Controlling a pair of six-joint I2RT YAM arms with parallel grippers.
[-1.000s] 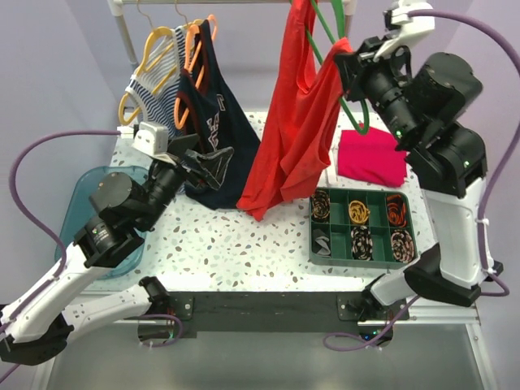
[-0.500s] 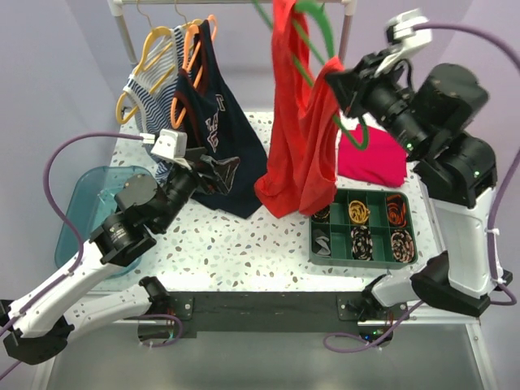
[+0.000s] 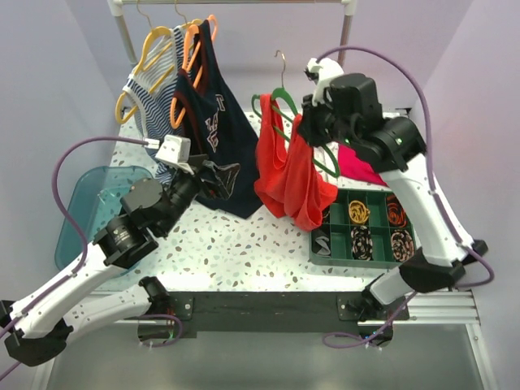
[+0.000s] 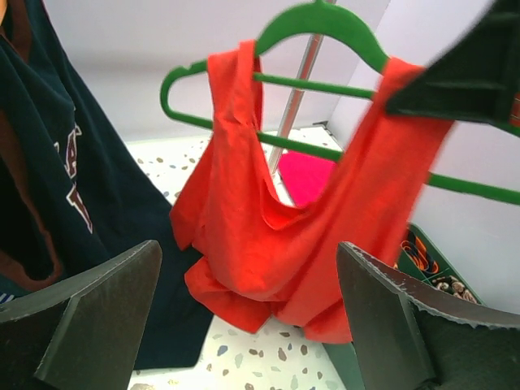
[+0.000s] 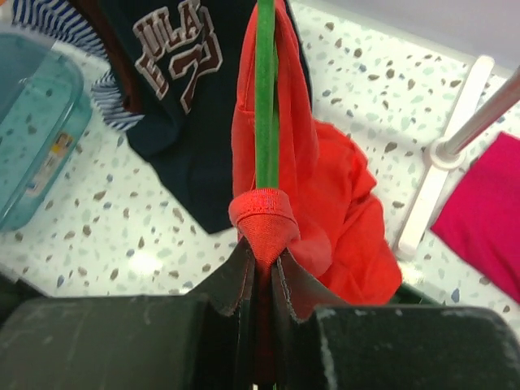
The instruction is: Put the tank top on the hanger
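Fabric of tank top (image 3: 286, 175) soft, crumpled, bright red-orange, draped on thin green hanger (image 3: 275, 94) with metal hook, ahead of the left gripper (image 3: 218, 174), its fingers spread wide and empty. Visible only from right wrist: right gripper (image 5: 262, 244) pinched tight on one rolled strap and the hanger bar under it, rest of cloth hanging beyond the fingertips. Visible from left wrist: both straps over the triangular frame, body sagging in folds between the two dark fingers (image 4: 97, 313). Navy lettered top (image 3: 219, 122) just beside the left finger; speckled table (image 3: 244, 236) below.
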